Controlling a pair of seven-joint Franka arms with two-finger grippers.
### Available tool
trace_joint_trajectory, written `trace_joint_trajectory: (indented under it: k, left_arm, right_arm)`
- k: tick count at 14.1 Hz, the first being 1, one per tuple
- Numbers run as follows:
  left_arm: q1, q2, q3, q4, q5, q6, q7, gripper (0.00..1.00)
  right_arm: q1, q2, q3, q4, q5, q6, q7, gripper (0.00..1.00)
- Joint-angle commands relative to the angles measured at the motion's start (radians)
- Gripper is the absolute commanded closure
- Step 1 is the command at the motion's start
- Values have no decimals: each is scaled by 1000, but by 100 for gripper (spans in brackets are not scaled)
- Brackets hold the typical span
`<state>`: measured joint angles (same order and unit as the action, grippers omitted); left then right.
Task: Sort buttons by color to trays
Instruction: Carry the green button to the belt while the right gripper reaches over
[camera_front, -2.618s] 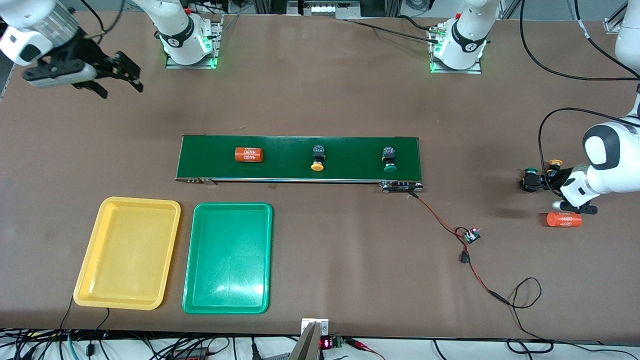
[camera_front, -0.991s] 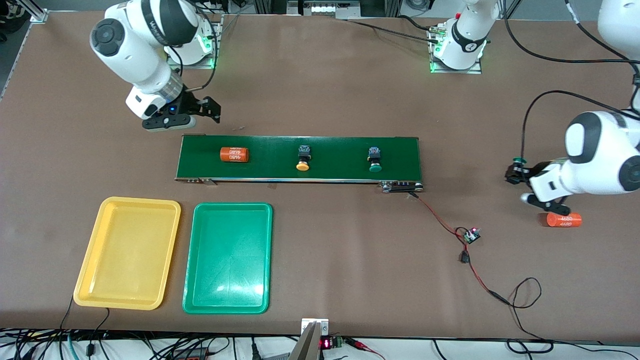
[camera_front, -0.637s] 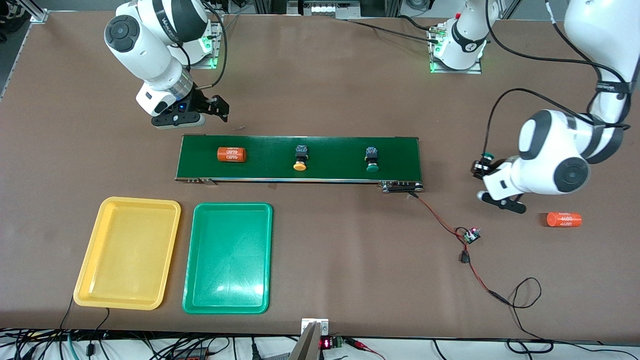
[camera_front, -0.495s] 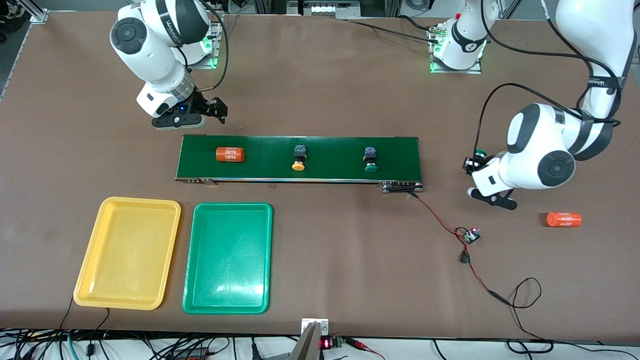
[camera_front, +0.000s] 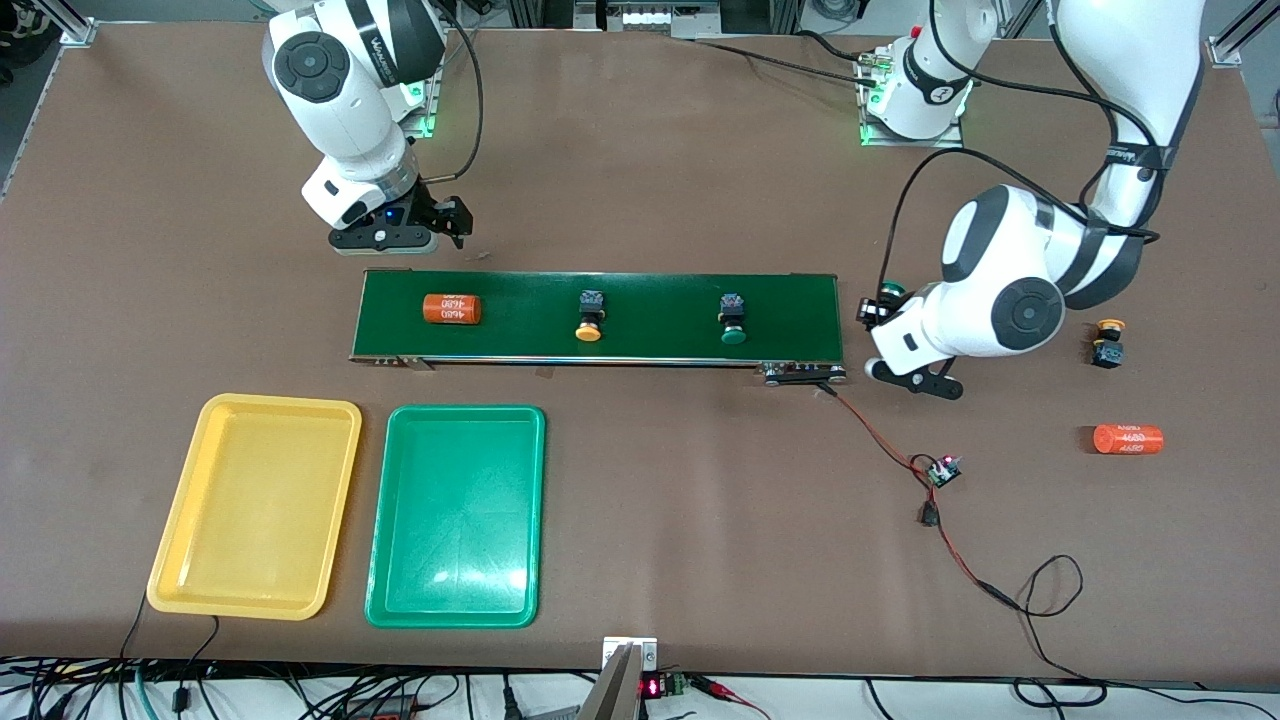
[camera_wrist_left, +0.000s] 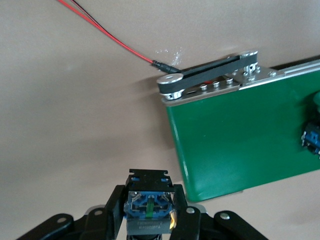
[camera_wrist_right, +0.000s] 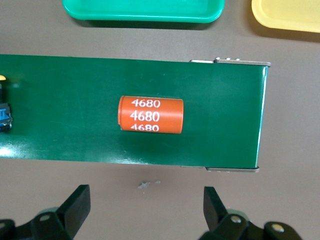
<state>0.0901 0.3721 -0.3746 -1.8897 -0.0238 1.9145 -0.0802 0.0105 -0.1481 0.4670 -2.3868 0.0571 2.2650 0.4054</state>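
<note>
My left gripper (camera_front: 874, 318) is shut on a green-capped button (camera_front: 892, 291), over the table just off the conveyor belt's (camera_front: 600, 315) end toward the left arm. In the left wrist view the button's black and blue body (camera_wrist_left: 148, 210) sits between the fingers (camera_wrist_left: 116, 207). A yellow button (camera_front: 589, 318) and a green button (camera_front: 731, 320) lie on the belt. Another yellow button (camera_front: 1106, 340) stands on the table. My right gripper (camera_front: 448, 228) hangs open over the table beside the belt, with nothing between its fingers (camera_wrist_right: 75, 205). The yellow tray (camera_front: 255, 505) and green tray (camera_front: 455, 515) lie side by side, nearer the camera than the belt.
An orange "4680" cylinder (camera_front: 451, 308) lies on the belt near my right gripper, and another cylinder (camera_front: 1127, 439) lies on the table toward the left arm's end. A red and black wire (camera_front: 880, 440) runs from the belt's motor end to a small board (camera_front: 943, 470).
My left gripper has carried the green button toward the belt's end, uncovering the yellow button on the table. My right arm has moved to the belt's edge. The belt's items drifted toward the right arm's end.
</note>
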Motion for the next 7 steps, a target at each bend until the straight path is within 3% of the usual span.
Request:
trace_joint_trajectory:
  k: [1,7]
  left_arm:
    - [-30,-9,13,-17,-19,47,-78,100]
    - [-56,30,13,-35,-21,156,-151,100]
  right_arm:
    - [-1,38,1,38,-22,-1,26,0]
    - [23,145,1,113,-23,1,113,0]
